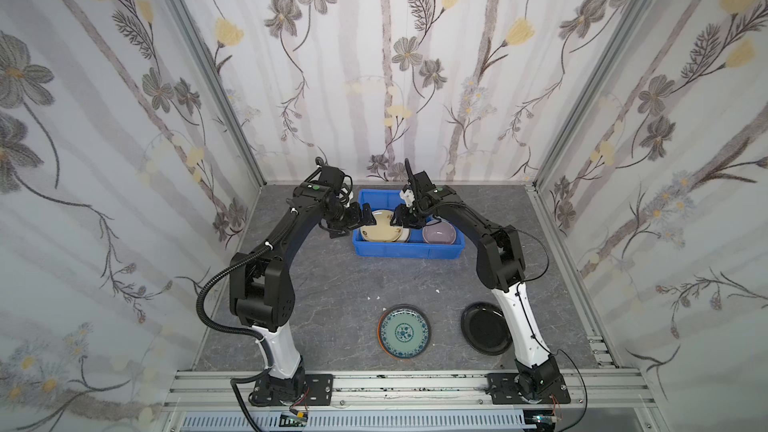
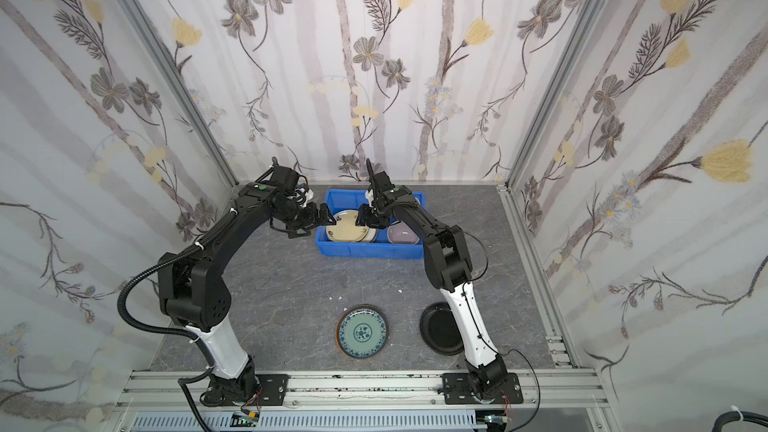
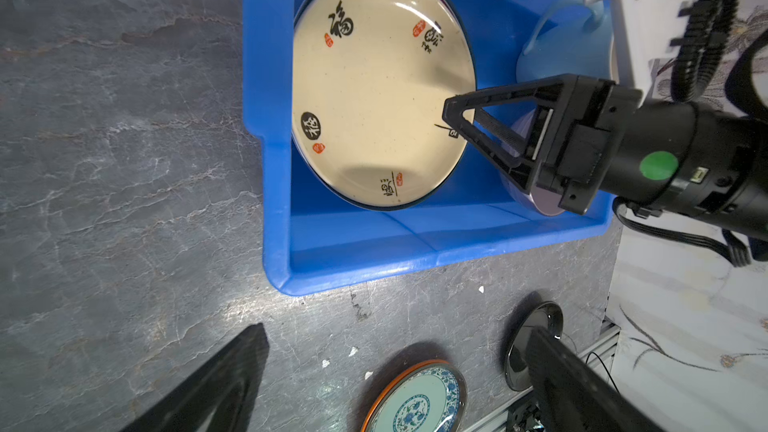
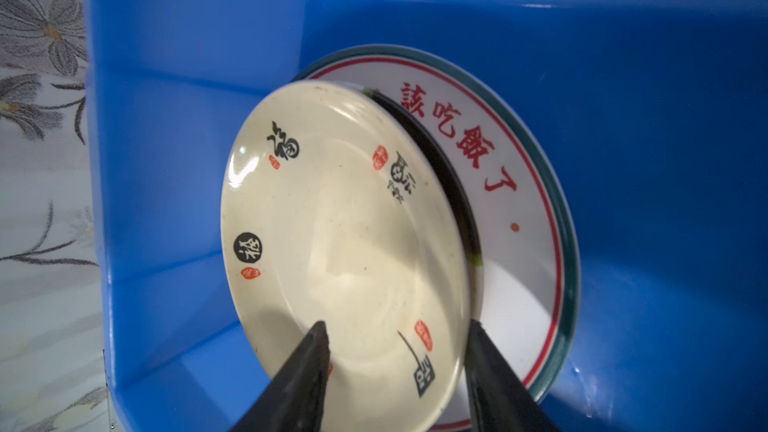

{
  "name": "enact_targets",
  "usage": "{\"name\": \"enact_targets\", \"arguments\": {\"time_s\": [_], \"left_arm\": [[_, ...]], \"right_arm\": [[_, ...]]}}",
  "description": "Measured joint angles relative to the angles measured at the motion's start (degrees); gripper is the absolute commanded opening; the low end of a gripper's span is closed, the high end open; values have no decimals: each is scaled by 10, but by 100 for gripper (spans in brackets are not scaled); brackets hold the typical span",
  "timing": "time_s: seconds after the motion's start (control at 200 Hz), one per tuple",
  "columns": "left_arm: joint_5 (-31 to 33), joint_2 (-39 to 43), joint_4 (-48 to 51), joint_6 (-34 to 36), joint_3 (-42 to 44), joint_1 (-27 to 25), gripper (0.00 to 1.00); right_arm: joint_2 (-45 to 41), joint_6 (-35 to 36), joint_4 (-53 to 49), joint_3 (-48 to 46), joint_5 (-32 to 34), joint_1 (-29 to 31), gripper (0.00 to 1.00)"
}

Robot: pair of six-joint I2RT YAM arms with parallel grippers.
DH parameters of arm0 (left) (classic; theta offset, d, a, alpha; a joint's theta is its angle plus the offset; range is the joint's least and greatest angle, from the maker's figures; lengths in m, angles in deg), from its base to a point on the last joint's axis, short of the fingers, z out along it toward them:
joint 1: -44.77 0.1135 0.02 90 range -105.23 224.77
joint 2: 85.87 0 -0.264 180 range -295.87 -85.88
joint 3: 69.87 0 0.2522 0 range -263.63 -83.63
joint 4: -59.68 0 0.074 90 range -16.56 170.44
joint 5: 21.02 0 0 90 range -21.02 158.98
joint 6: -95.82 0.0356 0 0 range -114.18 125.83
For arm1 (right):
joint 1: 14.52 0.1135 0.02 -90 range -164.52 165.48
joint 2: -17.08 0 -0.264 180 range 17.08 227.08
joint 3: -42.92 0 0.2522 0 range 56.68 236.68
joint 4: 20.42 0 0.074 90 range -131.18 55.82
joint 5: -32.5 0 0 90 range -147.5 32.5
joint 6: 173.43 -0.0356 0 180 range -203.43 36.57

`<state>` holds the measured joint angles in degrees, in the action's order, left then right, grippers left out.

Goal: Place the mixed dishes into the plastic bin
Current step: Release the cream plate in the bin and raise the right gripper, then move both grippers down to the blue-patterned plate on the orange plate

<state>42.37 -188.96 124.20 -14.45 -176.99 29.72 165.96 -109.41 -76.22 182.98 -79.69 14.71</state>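
The plastic bin is a blue tub at the back middle of the table. Inside it a cream plate with black lettering leans tilted on a white plate with red lettering. A lilac bowl and a light blue mug are also in the bin. My right gripper is open, its fingers straddling the cream plate's rim. My left gripper hangs wide open and empty over the table by the bin's left end. A teal-patterned plate with an orange rim beneath it and a glossy black plate lie on the table's front.
The grey stone-look tabletop has a few small white chips in the middle. Flowered walls close in the back and both sides. The right arm's white link passes over the black plate's right edge. A metal rail runs along the front.
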Motion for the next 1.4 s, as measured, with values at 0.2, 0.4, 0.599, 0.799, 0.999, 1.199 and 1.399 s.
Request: {"name": "enact_targets", "arguments": {"time_s": [0.2, 0.4, 0.599, 0.799, 0.999, 1.199, 1.399], "left_arm": [[0, 26, -2, 4, 28, 0, 100], [0, 49, -13, 3, 59, 0, 100], [0, 76, -27, 4, 104, -4, 86], [-1, 96, -36, -2, 164, -9, 75], [2, 63, -39, -5, 120, -15, 68], [12, -6, -26, -4, 9, -30, 63], [16, -6, 3, 6, 11, -66, 52]], "right_arm": [[-16, 12, -27, 0, 23, 3, 61], [-68, 26, -42, 0, 61, 3, 60], [-130, 36, -47, -41, 85, 8, 59], [-213, 35, -38, -146, 102, 20, 55], [-265, 29, -26, -229, 122, 29, 54], [-318, 24, -9, -291, 131, 31, 54], [-405, 14, 8, -381, 143, 35, 51]]}}
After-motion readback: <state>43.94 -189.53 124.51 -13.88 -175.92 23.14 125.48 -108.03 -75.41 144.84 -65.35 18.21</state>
